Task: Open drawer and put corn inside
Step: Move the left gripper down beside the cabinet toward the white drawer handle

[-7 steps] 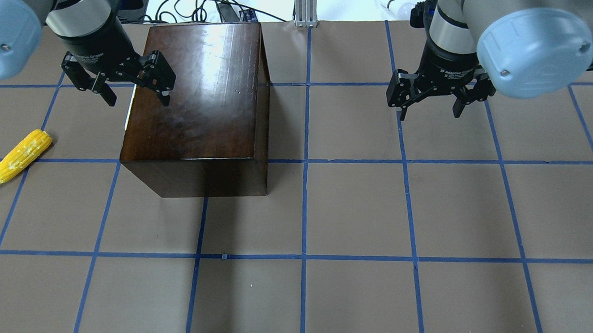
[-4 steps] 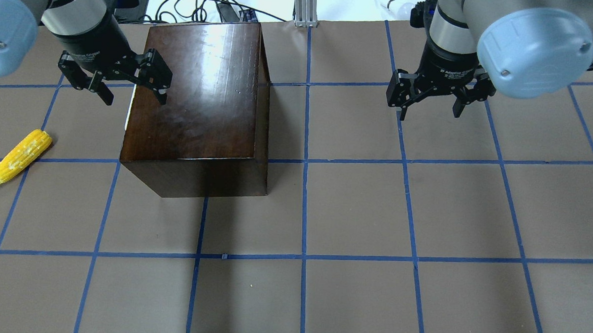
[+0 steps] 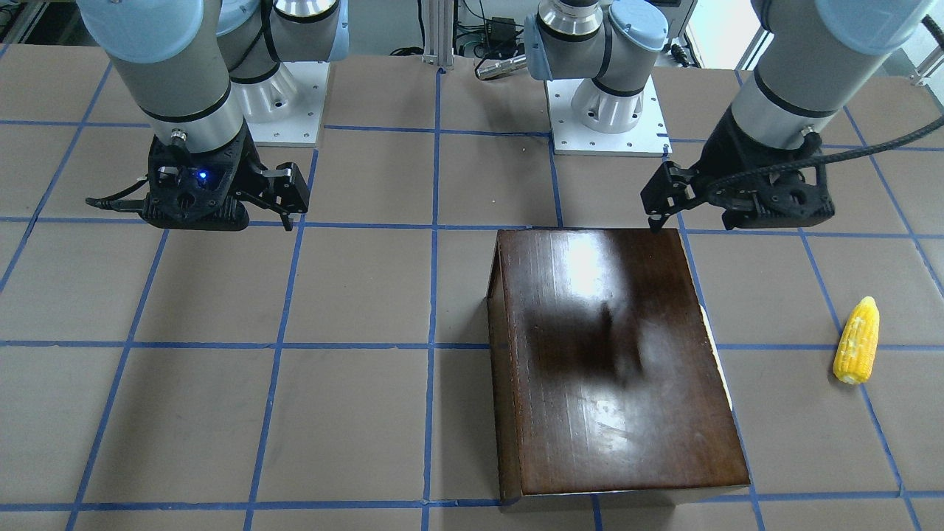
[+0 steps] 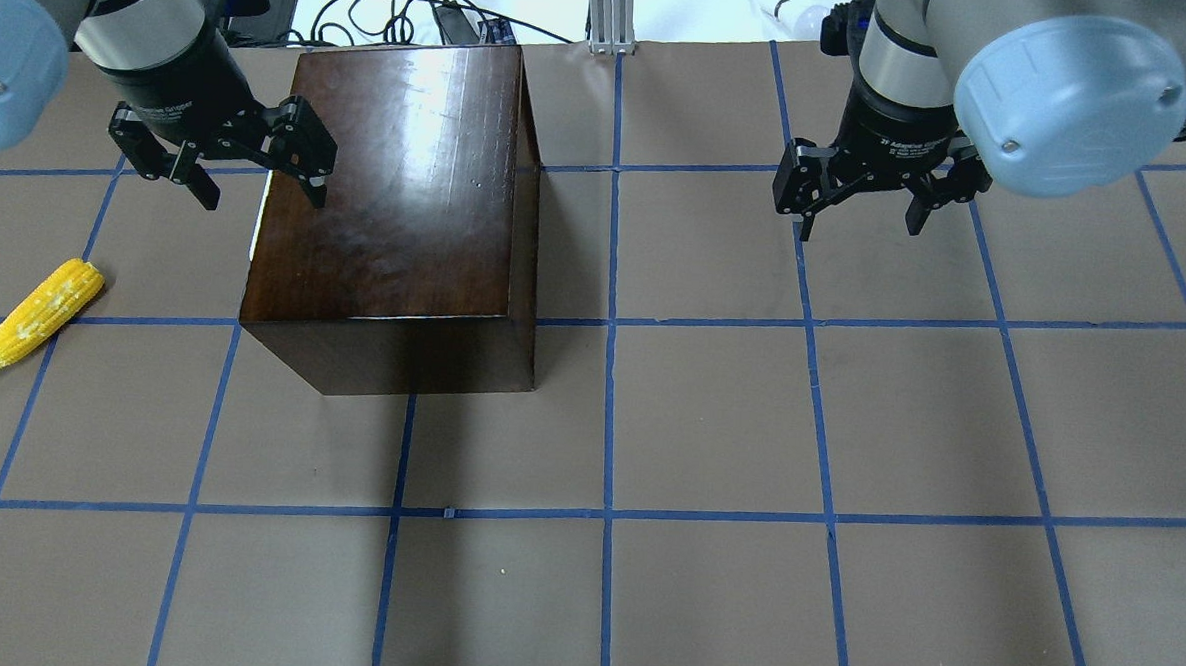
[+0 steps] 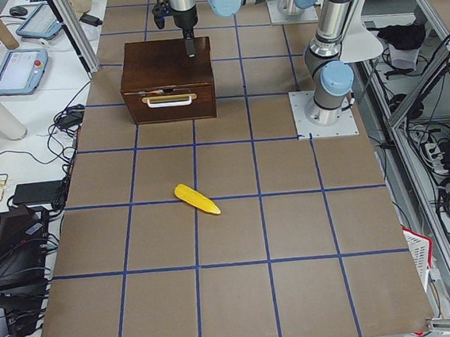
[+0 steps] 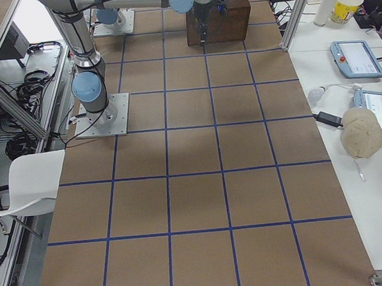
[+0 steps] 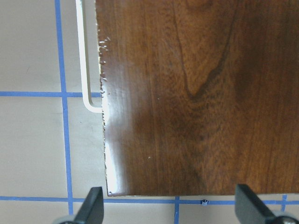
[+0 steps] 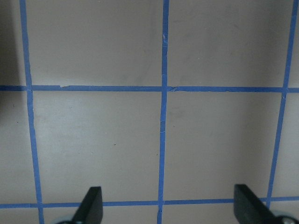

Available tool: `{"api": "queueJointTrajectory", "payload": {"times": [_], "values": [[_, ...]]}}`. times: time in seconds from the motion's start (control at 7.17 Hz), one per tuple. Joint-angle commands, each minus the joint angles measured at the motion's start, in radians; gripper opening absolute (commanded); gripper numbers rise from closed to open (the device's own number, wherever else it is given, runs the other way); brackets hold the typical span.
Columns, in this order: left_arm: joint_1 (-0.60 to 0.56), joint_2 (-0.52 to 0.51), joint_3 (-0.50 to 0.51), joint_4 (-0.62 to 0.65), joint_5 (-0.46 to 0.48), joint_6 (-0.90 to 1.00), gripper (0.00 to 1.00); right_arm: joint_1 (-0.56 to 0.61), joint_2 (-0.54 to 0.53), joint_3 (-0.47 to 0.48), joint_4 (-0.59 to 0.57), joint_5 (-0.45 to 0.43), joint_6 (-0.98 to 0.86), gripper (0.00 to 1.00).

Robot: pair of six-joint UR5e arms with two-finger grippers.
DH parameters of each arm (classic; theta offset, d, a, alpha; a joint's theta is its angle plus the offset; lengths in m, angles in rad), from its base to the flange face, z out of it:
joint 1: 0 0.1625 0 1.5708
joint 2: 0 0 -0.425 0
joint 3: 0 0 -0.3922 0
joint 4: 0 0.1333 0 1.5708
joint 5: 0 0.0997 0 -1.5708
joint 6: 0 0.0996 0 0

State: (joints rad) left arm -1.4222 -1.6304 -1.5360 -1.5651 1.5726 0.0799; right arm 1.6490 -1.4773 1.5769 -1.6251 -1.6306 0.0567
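Observation:
The dark-brown box [image 4: 399, 184] stands on the table's left half. Its drawer [image 5: 169, 106] is shut; the front panel with a pale handle [image 7: 83, 60] faces the table's left end. The yellow corn [image 4: 38, 317] lies on the table to the left of the box, apart from it, and also shows in the front-facing view [image 3: 857, 341]. My left gripper [image 4: 259, 193] is open and empty, above the box's left top edge. My right gripper [image 4: 858, 227] is open and empty, above bare table on the right.
The table [image 4: 709, 428] is brown with a blue tape grid. Cables and an aluminium post [image 4: 612, 14] are past its far edge. Both arm bases [image 3: 608, 110] stand on the robot's side.
My left gripper has moved a little to the left over the box's left edge, still open. The right arm, the box and the corn have not moved.

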Motion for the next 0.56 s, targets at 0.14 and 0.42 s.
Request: {"api": "queueJointTrajectory", "payload": {"times": [0.14,0.42], "values": [[0.185,-0.026,0.024,0.010,-0.005,0.211,1.00,0.000,-0.001,0.000,-0.001,-0.001,0.000,1.00],[0.264,-0.072,0.020,0.076,-0.005,0.322,1.00,0.000,-0.001,0.000,-0.001,-0.002,0.000,1.00]]}}
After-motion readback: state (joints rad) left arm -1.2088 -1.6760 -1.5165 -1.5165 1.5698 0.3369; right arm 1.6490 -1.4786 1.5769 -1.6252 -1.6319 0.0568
